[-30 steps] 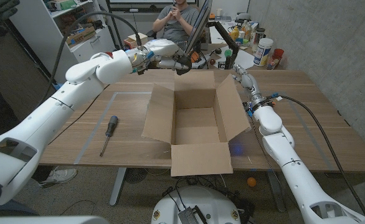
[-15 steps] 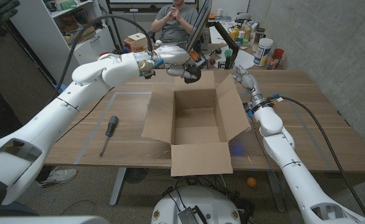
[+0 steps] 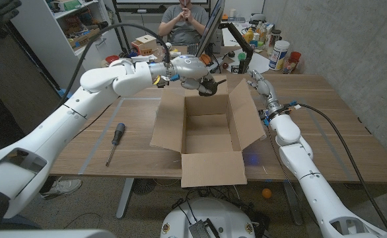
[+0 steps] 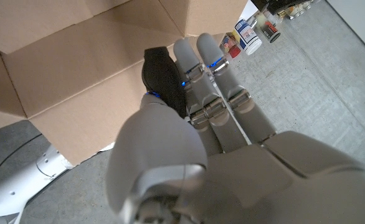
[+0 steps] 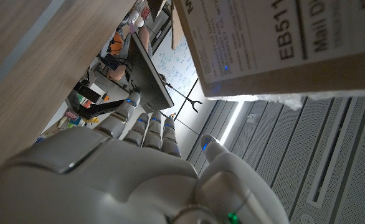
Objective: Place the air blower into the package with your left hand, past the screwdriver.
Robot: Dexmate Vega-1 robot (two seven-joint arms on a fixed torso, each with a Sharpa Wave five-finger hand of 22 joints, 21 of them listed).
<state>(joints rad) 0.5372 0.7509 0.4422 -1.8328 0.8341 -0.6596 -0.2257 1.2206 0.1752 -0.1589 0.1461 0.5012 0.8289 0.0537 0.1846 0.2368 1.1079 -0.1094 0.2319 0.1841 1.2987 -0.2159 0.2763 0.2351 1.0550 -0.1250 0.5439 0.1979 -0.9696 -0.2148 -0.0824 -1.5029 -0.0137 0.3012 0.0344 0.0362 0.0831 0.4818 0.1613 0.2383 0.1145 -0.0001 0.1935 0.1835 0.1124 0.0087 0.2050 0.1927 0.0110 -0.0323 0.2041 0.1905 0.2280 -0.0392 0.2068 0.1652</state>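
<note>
Head view: the left hand grips the black blower above the far edge of the open box, near the rear flap; the screwdriver lies on the table well to the box's left. The right hand waits beside the box's right flap, fingers extended, holding nothing. Released here, the blower could strike the rear flap and tumble outside.
</note>
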